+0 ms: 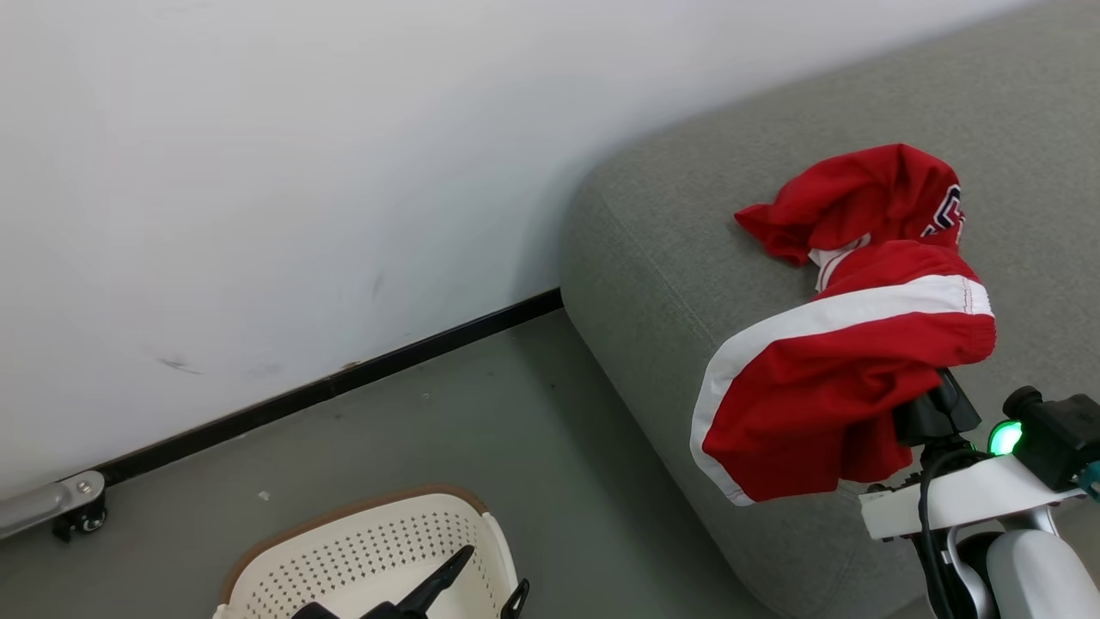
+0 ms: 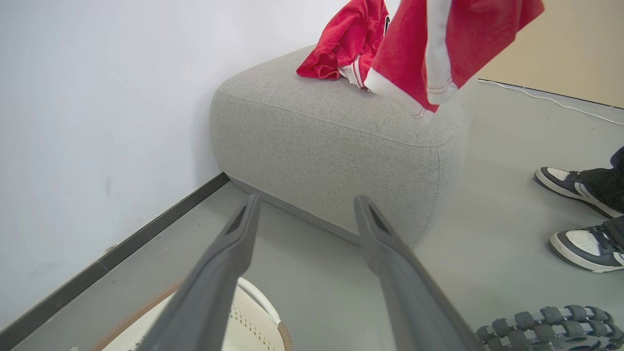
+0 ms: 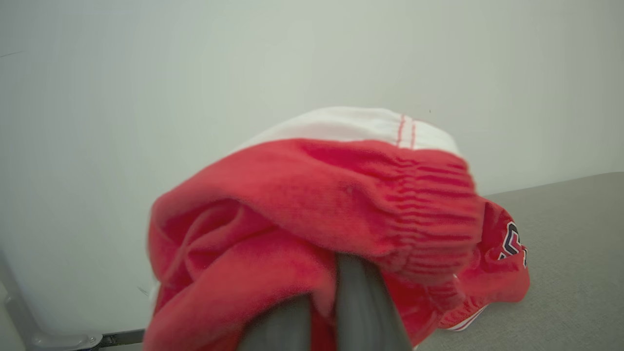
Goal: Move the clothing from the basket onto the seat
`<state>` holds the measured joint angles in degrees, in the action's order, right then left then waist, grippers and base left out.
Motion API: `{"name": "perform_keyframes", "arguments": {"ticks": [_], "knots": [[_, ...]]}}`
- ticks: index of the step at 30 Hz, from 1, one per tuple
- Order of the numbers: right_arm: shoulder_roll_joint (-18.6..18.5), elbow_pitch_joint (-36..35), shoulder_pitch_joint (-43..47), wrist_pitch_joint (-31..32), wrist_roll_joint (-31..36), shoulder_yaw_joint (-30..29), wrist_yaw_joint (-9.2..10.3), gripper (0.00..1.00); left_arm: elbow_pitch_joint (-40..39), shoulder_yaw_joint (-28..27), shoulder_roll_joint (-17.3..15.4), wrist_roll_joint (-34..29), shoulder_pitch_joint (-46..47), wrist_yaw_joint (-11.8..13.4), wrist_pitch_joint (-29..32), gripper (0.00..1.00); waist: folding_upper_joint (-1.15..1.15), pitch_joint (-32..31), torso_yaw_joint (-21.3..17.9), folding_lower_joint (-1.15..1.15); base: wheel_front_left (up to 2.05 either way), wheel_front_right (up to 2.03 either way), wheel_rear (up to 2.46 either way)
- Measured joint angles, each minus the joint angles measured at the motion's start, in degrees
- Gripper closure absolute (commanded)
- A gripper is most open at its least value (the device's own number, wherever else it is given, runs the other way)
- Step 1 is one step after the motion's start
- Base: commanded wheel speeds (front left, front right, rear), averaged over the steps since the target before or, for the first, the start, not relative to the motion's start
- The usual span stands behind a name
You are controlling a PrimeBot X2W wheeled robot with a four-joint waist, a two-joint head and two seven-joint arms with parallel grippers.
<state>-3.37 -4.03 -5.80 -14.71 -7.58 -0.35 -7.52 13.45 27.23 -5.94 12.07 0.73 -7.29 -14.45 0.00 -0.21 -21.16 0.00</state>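
Grey seat (image 1: 653, 258) bearing jersey (image 1: 859, 202), right fingers (image 3: 358, 297) clamping shorts (image 1: 825, 387), left-wrist view adds sneakers (image 2: 580, 241).

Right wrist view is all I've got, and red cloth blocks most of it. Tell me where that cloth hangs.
Observer: The red shorts, clamped in the right gripper, hang over the rounded edge of the grey seat.
Operator: Locate the basket.
Observer: The laundry basket stands on the floor, lower left of the seat in the head view, with the open left gripper above it.
Operator: Report any bystander.
Observer: A person's sneakers stand on the floor to the right of the seat in the left wrist view.
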Motion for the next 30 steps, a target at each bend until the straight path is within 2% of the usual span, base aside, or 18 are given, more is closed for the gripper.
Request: {"name": "perform_keyframes", "arguments": {"ticks": [17, 30], "knots": [[0.25, 0.76, -0.01, 0.0, -0.01, -0.14, 0.0, 1.0, -0.54, -0.89, -0.05, -0.11, 0.0, 0.0, 0.0, 0.0, 0.0, 0.91, -5.18, 0.0, 0.0, 0.0, 0.0], [0.8, 5.09, -0.43, 0.01, -0.73, -6.48, 0.01, 1.0, -0.99, -0.99, -1.69, -1.63, -0.07, 0.0, 0.0, 0.0, 0.0, 2.55, -7.68, 0.0, 0.0, 0.0, 0.0]]}}
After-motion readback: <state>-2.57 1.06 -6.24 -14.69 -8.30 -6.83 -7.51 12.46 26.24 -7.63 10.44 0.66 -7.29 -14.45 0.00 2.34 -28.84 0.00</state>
